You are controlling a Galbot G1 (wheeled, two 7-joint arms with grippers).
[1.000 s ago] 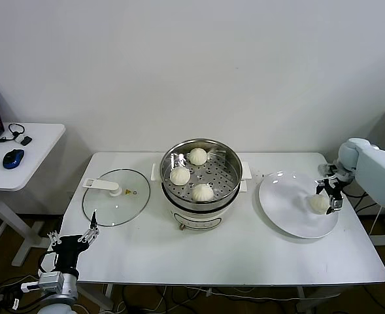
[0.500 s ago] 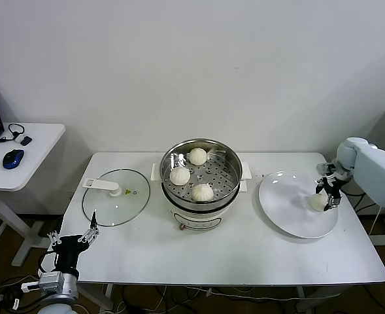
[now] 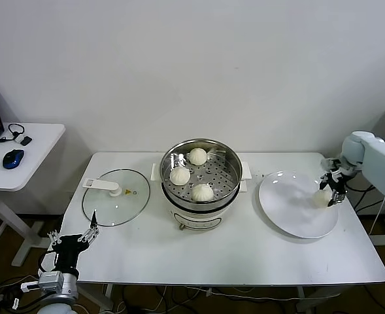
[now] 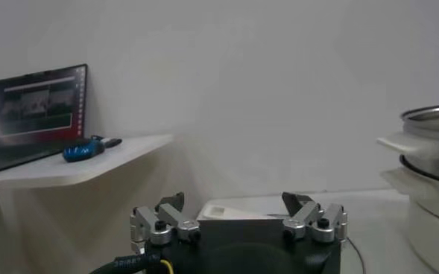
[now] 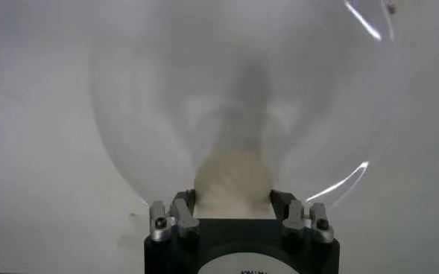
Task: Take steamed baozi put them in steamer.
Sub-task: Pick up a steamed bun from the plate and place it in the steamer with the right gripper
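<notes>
The last steamed baozi (image 3: 321, 196) is held clamped between the fingers of the right gripper (image 3: 330, 194), just above the white plate (image 3: 290, 209). Well off to its left, three buns sit in the steamer (image 3: 202, 171). The soft dough could be squashed or dropped if squeezed unevenly. The left gripper (image 3: 74, 240) is parked with its fingers apart.

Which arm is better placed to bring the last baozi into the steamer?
The right. Its hand is already shut on the baozi above the white plate, beside the steamer. The left hand waits at the table's front left corner, far from both.
</notes>
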